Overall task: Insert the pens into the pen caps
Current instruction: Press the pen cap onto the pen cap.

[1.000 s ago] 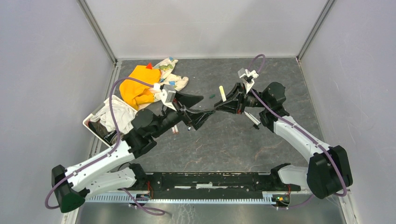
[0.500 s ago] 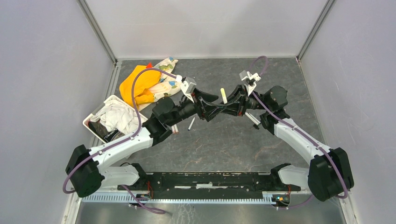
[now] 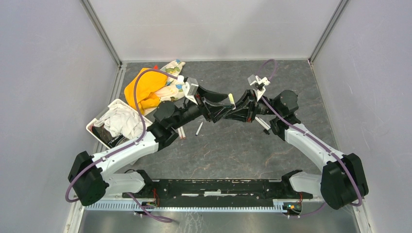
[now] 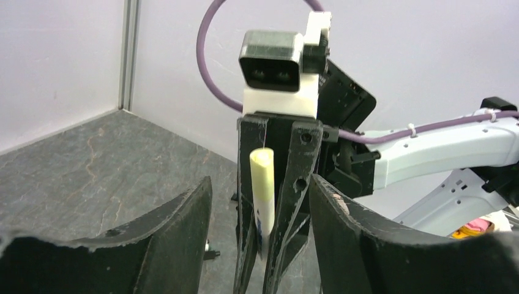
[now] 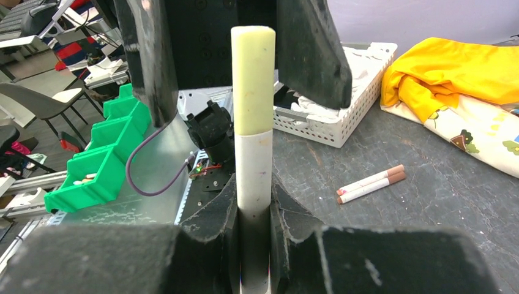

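Between parted left fingers [image 4: 177, 233], cream cap [image 5: 252, 79] on pen [image 5: 254, 165], pinched upright by right fingers [image 5: 211, 223].

Top external: mounted above and behind the arm bases, aimed down and forward so that the whole grey table [image 3: 233, 145] is taken in from afar. Left wrist: carried on the left gripper [image 4: 258, 184], aimed level along its spread fingers, set very near the right gripper [image 4: 263, 257] facing it. Right wrist: carried on the right gripper, aimed the opposite way along the pen [image 5: 254, 165] clamped upright in it, the white basket [image 5: 343, 125] and orange cloth [image 5: 453, 67] being seen behind. Shared by all three views: the pen and its cream cap [image 5: 253, 79], where the two grippers meet.
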{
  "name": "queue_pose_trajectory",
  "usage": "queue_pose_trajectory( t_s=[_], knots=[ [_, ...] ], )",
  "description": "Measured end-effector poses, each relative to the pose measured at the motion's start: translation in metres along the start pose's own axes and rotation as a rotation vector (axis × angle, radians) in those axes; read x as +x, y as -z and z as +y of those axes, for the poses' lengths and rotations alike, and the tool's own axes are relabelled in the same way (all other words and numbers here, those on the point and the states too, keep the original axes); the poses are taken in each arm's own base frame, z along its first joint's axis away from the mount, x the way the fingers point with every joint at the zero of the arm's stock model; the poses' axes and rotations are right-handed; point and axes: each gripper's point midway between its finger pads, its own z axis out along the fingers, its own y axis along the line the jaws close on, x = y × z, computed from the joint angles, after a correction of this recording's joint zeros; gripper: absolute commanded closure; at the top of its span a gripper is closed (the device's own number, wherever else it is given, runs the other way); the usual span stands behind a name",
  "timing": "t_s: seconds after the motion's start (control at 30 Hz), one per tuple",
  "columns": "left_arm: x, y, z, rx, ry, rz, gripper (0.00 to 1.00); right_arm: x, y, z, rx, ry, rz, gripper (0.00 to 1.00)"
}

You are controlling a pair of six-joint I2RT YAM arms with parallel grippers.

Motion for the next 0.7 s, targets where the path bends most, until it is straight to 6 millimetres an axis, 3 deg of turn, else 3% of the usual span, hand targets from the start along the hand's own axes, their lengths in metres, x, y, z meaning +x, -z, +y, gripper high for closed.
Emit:
queue_pose_trajectory(
  t_s=[0.07, 0.17, 0.3, 0.37, 0.47, 0.7],
  knots=[
    [-0.006, -0.004, -0.001, 0.006, -0.004, -0.015, 0.45, 0.000, 0.000, 0.000, -0.002, 0.000, 0.001, 1.00],
    [-0.013, -0.009, -0.002, 0.013, -0.005, -0.032, 0.47, 0.000, -0.001, 0.001, -0.004, 0.000, 0.002, 1.00],
    [-0.014, -0.014, -0.004, 0.031, 0.012, -0.033, 0.62, 0.000, -0.001, 0.001, -0.004, 0.002, 0.002, 1.00],
    [-0.013, -0.015, -0.003, 0.034, 0.016, -0.029, 0.72, 0.000, -0.001, 0.001, -0.004, 0.002, 0.002, 1.00],
    [-0.012, -0.016, -0.003, 0.039, 0.024, -0.024, 0.97, 0.000, -0.001, 0.001, -0.004, 0.003, 0.001, 1.00],
    [-0.008, -0.016, -0.008, 0.084, 0.024, 0.000, 0.98, 0.001, 0.000, 0.001, -0.005, 0.005, 0.005, 1.00]
  ],
)
